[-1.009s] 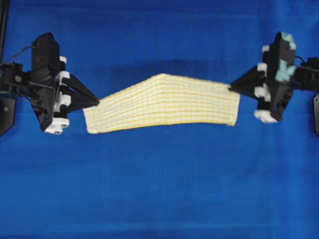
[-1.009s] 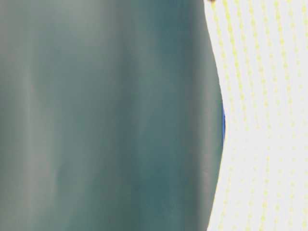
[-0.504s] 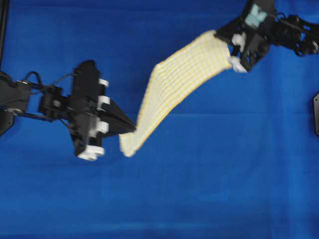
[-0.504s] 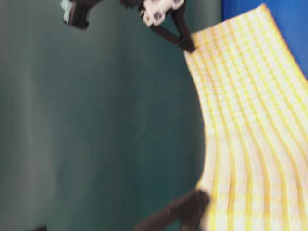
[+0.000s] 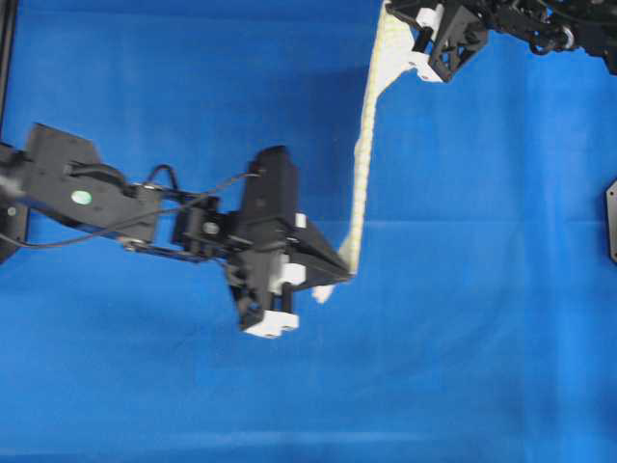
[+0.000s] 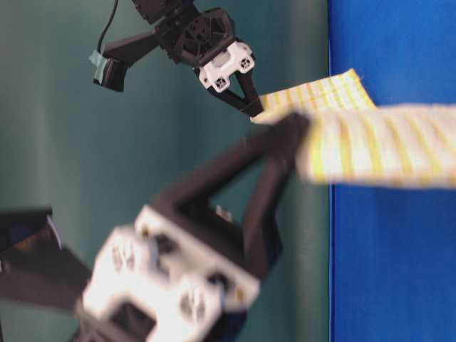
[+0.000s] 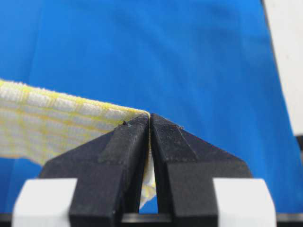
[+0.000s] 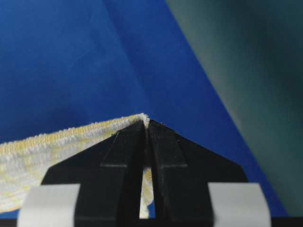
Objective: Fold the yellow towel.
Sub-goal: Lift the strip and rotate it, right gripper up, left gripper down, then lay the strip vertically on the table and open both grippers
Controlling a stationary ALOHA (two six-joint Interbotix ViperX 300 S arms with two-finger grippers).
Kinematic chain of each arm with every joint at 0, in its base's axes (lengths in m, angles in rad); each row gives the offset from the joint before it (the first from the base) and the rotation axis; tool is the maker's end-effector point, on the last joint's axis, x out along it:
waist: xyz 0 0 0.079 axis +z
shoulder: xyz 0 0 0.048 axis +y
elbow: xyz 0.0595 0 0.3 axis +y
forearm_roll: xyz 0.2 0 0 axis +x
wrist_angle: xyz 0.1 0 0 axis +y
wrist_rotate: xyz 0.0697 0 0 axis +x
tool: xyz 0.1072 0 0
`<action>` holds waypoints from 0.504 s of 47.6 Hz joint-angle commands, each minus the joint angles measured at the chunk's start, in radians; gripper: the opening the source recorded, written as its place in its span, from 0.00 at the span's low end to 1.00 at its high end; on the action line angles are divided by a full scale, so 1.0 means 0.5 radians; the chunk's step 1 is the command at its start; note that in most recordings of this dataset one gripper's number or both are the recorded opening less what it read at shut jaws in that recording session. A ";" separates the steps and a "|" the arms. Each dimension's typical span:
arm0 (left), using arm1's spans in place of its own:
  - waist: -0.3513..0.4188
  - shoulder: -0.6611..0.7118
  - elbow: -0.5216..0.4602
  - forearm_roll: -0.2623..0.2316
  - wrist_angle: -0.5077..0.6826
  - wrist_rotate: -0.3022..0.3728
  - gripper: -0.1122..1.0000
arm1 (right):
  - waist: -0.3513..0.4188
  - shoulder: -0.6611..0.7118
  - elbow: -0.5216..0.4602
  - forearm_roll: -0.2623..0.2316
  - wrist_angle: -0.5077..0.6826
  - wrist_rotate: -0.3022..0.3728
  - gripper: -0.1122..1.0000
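The yellow towel, white with fine yellow checks, hangs taut in the air as a narrow band, seen almost edge-on from overhead. My left gripper is shut on its near corner at the middle of the blue surface. My right gripper is shut on the far corner at the top edge of the overhead view. In the left wrist view the towel runs off to the left from the closed fingers. The right wrist view shows the towel's hem pinched the same way. At table level the towel stretches right.
A plain blue cloth covers the whole work surface. A dark mount sits at the right edge and a black post at the left edge. A dull green wall stands behind the arms in the table-level view.
The left gripper has carried its towel corner right and toward the front. The right gripper has swung its corner left and to the back, turning the towel from a wide span into a near-vertical band.
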 commanded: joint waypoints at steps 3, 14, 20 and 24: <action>-0.021 0.095 -0.221 0.003 -0.018 0.006 0.11 | -0.064 -0.003 -0.080 -0.021 -0.012 -0.006 0.12; -0.031 0.218 -0.387 0.003 0.000 0.000 0.11 | -0.080 0.003 -0.092 -0.025 -0.012 -0.015 0.12; -0.043 0.233 -0.411 0.003 -0.009 -0.003 0.11 | -0.080 0.003 -0.095 -0.025 -0.012 -0.018 0.12; -0.058 0.245 -0.423 0.000 -0.012 -0.006 0.11 | -0.080 0.006 -0.095 -0.031 -0.012 -0.018 0.12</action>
